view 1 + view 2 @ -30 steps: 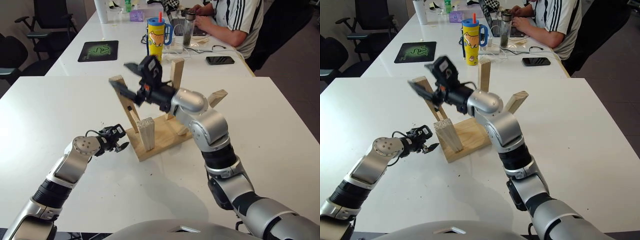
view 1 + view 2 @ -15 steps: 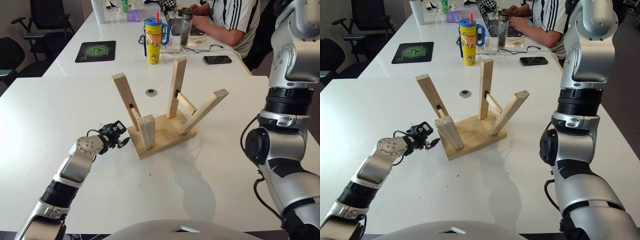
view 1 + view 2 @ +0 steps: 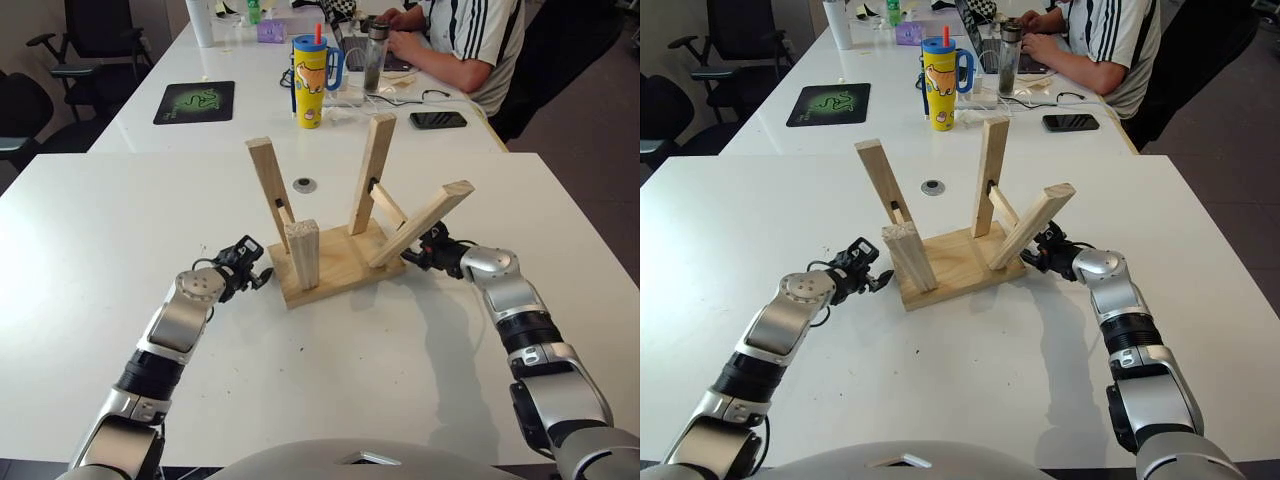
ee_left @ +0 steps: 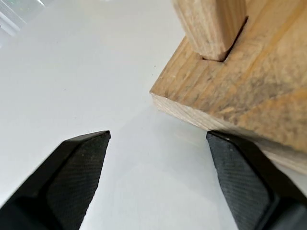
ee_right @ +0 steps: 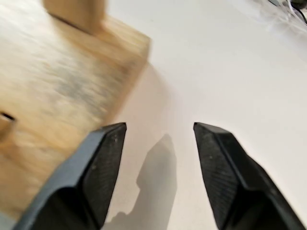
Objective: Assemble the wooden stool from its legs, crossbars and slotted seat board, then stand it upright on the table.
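The white table (image 3: 120,230) carries the stool upside down near its middle, the seat board (image 3: 345,265) lying flat on the tabletop. Four legs stick up from the board: two toward the far edge (image 3: 270,190) (image 3: 372,170), one leaning out to the right (image 3: 425,222), and one nearest the front edge (image 3: 303,252). One crossbar (image 3: 388,205) slants between the far right leg and the leaning one; a second short piece (image 3: 283,212) sits by the far left leg (its other end cannot be made out).

The head views place the left gripper (image 3: 255,272) just beside the board's left corner and the right gripper (image 3: 425,245) just beside its right edge, under the leaning leg. The wrist views add the jaws: both stand wide apart, holding nothing. In the left wrist view the board corner, with a leg base (image 4: 211,24) seated in its slot, lies just ahead of the gap. In the right wrist view the board corner (image 5: 62,72) lies ahead and off to one finger's side.
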`<state>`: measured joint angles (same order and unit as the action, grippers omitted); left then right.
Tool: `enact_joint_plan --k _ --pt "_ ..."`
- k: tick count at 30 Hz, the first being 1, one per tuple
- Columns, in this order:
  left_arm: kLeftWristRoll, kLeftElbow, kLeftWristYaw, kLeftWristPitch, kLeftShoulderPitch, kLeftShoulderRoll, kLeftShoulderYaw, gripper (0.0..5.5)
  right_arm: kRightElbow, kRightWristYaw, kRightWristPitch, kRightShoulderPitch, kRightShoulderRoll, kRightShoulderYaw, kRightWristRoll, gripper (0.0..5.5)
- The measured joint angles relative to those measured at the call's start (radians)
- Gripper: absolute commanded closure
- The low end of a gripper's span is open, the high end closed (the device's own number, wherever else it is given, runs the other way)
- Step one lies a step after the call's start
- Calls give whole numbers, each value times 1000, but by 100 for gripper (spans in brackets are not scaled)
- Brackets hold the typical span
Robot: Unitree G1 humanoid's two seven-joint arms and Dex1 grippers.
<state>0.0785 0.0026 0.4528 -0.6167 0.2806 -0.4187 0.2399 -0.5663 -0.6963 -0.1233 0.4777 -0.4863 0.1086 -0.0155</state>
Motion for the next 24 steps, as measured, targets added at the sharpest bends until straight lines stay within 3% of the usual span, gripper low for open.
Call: enact_joint_plan --k 5,11,14,24 --pt "25 206 -22 76 127 49 1 177 186 -27 -96 -113 -3 -9 35 416" --pt "15 368 -59 146 199 133 -56 268 262 138 -222 -161 78 -16 17 514" --pt "-50 322 -59 148 179 158 -126 313 307 205 -273 -176 123 -21 5 550" --pt "-146 -47 -61 45 -117 144 -207 466 511 236 -385 -262 188 -19 34 550"
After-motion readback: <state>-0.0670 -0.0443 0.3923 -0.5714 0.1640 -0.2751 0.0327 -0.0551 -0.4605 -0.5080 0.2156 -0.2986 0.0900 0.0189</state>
